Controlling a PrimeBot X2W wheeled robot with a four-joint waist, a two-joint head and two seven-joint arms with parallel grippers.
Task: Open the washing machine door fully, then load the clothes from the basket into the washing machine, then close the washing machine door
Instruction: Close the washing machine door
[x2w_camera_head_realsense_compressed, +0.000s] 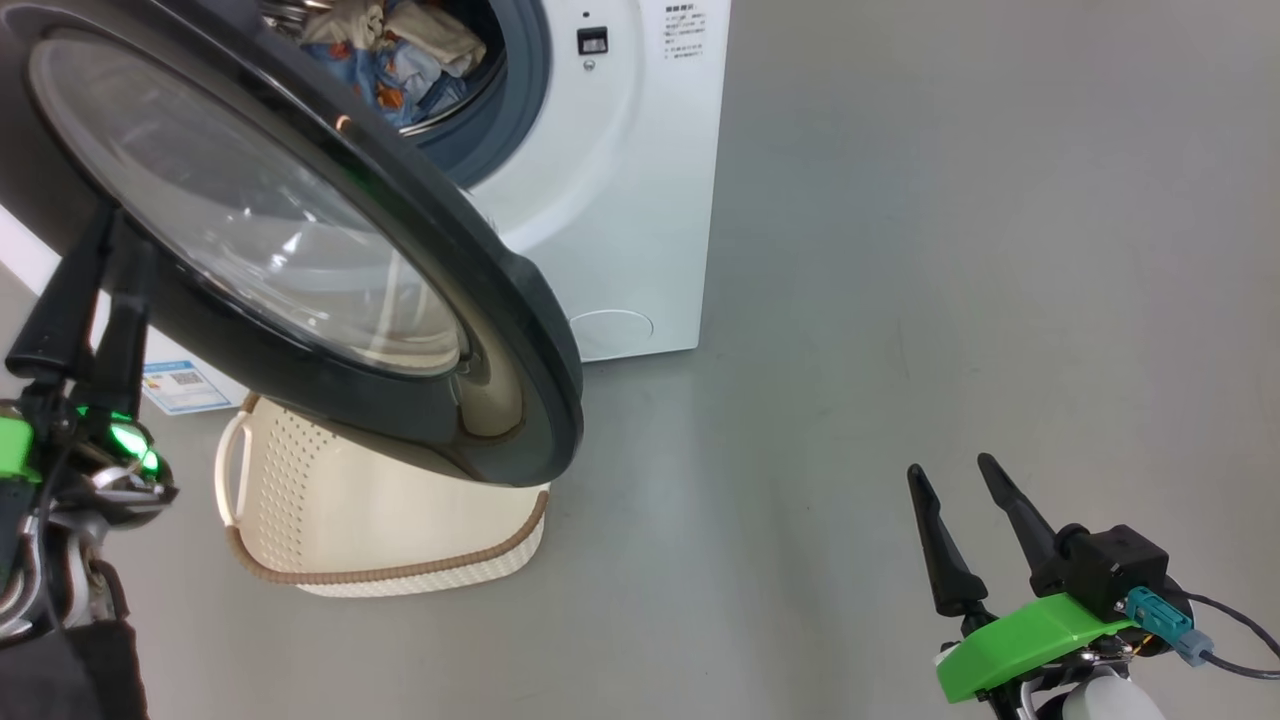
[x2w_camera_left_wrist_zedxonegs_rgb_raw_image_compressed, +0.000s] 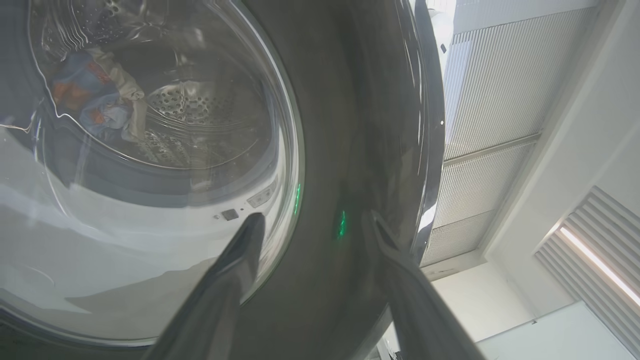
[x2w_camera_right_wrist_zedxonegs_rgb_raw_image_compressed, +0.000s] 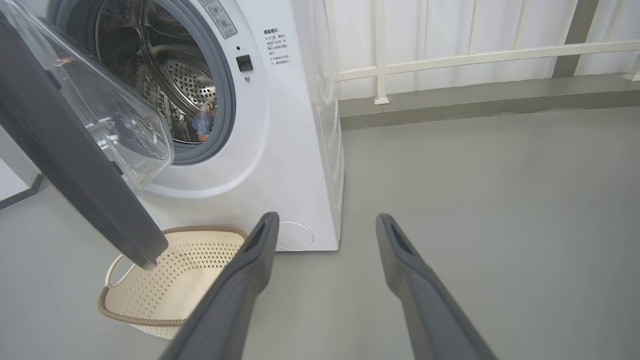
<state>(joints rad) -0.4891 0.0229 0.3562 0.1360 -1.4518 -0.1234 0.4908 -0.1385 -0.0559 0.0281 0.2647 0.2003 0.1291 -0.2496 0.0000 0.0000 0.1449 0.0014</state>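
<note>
The washing machine (x2w_camera_head_realsense_compressed: 610, 170) stands with its black door (x2w_camera_head_realsense_compressed: 300, 250) swung partway out over the basket (x2w_camera_head_realsense_compressed: 380, 530). Light blue and cream clothes (x2w_camera_head_realsense_compressed: 400, 50) lie inside the steel drum, and they show through the door glass (x2w_camera_left_wrist_zedxonegs_rgb_raw_image_compressed: 95, 100) as well. The cream basket (x2w_camera_right_wrist_zedxonegs_rgb_raw_image_compressed: 170, 285) looks empty. My left gripper (x2w_camera_head_realsense_compressed: 120, 235) is open, its fingertips (x2w_camera_left_wrist_zedxonegs_rgb_raw_image_compressed: 250, 235) right up against the door's outer face (x2w_camera_left_wrist_zedxonegs_rgb_raw_image_compressed: 350, 150) near the glass edge. Low at the right, my right gripper (x2w_camera_head_realsense_compressed: 960, 480) hangs open over bare floor, well clear of the machine (x2w_camera_right_wrist_zedxonegs_rgb_raw_image_compressed: 280, 150).
A round white flap (x2w_camera_head_realsense_compressed: 610, 330) sits low on the machine's front, and a blue label sticker (x2w_camera_head_realsense_compressed: 185, 385) shows behind the door. A white railing (x2w_camera_right_wrist_zedxonegs_rgb_raw_image_compressed: 450, 55) runs along the wall to the machine's right. Grey floor (x2w_camera_head_realsense_compressed: 950, 250) stretches to the right.
</note>
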